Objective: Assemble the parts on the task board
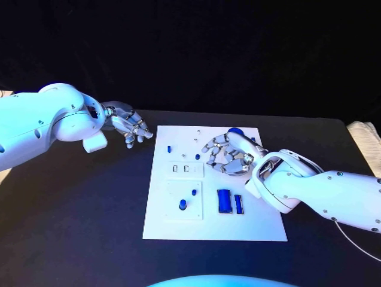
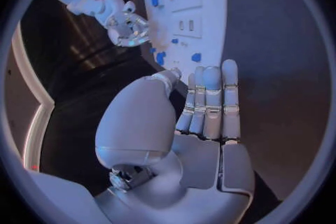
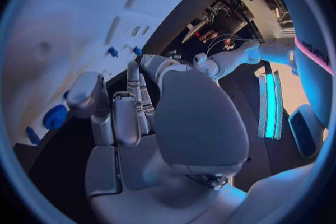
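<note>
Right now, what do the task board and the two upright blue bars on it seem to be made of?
The task board looks like a rigid white plate, probably matte plastic: flat, even, with cut slots and no glare. The blue bars look like moulded or printed plastic: uniform saturated colour, crisp straight edges, slight sheen. Metal under paint cannot be ruled out.

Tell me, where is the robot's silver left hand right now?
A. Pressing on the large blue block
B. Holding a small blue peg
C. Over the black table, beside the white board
C: in the head view the silver left hand hangs over the black table beside the white task board's edge, fingers apart and holding nothing.
</note>
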Robot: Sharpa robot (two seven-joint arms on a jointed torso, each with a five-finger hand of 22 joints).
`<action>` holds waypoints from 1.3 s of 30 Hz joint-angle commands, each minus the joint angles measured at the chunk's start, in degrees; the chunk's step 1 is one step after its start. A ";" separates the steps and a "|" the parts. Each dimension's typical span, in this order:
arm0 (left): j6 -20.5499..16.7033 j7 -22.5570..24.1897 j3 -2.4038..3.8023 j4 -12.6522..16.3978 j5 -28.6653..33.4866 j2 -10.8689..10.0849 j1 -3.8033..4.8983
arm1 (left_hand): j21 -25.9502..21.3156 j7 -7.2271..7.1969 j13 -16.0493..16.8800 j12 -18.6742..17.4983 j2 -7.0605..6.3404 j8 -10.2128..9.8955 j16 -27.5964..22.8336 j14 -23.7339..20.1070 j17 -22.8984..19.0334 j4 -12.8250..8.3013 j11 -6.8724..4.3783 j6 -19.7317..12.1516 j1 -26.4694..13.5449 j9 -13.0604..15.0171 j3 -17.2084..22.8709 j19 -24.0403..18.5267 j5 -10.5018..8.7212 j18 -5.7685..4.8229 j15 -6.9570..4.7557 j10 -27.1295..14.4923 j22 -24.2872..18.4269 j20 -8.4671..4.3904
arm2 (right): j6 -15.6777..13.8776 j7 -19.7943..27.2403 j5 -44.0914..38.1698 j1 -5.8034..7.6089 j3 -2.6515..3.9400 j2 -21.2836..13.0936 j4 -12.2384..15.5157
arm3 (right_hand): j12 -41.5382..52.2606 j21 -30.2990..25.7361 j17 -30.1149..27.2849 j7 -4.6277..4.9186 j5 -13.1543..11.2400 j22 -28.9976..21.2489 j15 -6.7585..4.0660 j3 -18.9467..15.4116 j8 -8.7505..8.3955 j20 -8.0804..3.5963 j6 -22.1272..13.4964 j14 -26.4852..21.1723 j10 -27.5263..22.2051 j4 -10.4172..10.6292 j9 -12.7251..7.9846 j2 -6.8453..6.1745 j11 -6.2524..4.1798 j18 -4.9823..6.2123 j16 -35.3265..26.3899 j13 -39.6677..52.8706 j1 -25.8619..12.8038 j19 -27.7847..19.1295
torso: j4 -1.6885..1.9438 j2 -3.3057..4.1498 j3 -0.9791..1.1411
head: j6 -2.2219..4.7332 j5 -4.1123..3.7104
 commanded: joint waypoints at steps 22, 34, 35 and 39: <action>-21.75 39.18 -0.79 11.52 27.57 -8.34 -5.96 | -2.66 1.61 -8.42 -6.11 -2.34 -4.32 -4.69 -2.49 -4.12 -6.01 1.54 2.11 2.68 -7.35 6.64 -0.74 -0.31 0.68 1.20 -0.43 -1.47 1.19 | 16.47 -9.88 -30.07 -1.56 -0.49 2.80 5.53 | -9.54 2.02 1.53 0.05 -1.62 1.79 0.49 -1.16 -0.76 0.52 1.61 2.18 0.06 -3.86 0.21 -0.68 0.67 -0.23 1.29 -7.33 -4.85 0.78 | 0.16 -0.18 -0.37 | -0.30 0.30; -22.25 39.06 -0.80 11.14 29.13 -8.67 -6.05 | -2.78 1.74 -8.81 -6.23 -2.53 -4.60 -4.67 -2.45 -4.23 -6.07 1.68 1.99 2.11 -7.78 6.44 -0.74 -0.38 0.68 1.31 -0.40 -1.53 1.30 | 11.91 -12.34 -33.21 -1.64 -0.51 2.88 5.79 | -9.78 2.50 1.34 -0.04 -1.35 2.12 0.34 -0.53 -0.66 0.55 2.44 2.10 0.87 -4.45 0.32 -0.28 0.53 -0.28 1.22 -7.85 -4.60 0.99 | 0.20 -0.18 -0.31 | -0.43 0.16; -22.27 39.02 -0.80 11.10 29.19 -8.68 -6.05 | -2.78 1.74 -8.81 -6.23 -2.53 -4.60 -4.67 -2.45 -4.23 -6.07 1.68 1.99 2.11 -7.78 6.44 -0.74 -0.38 0.68 1.31 -0.40 -1.53 1.30 | 11.26 -12.22 -33.24 -1.65 -0.51 2.82 5.87 | -9.38 3.88 1.60 -0.25 -1.21 2.87 0.12 0.11 -0.46 0.45 3.12 2.17 2.20 -4.87 0.44 -0.10 0.25 -0.49 1.40 -7.87 -4.29 1.45 | 0.22 -0.17 -0.30 | -0.45 0.17; -22.34 38.86 -0.80 10.87 29.44 -8.70 -6.05 | -2.81 1.75 -8.87 -6.23 -2.52 -4.63 -4.66 -2.44 -4.25 -6.07 1.69 2.00 2.01 -7.85 6.42 -0.74 -0.39 0.68 1.33 -0.37 -1.55 1.32 | 9.36 -11.81 -33.19 -1.67 -0.51 2.49 6.20 | -8.86 6.24 1.89 -0.65 -1.32 4.18 -0.29 1.30 -0.20 0.11 4.27 2.29 4.18 -5.55 0.64 0.05 -0.27 -0.89 1.65 -7.90 -4.22 2.24 | 0.20 -0.13 -0.26 | -0.52 0.24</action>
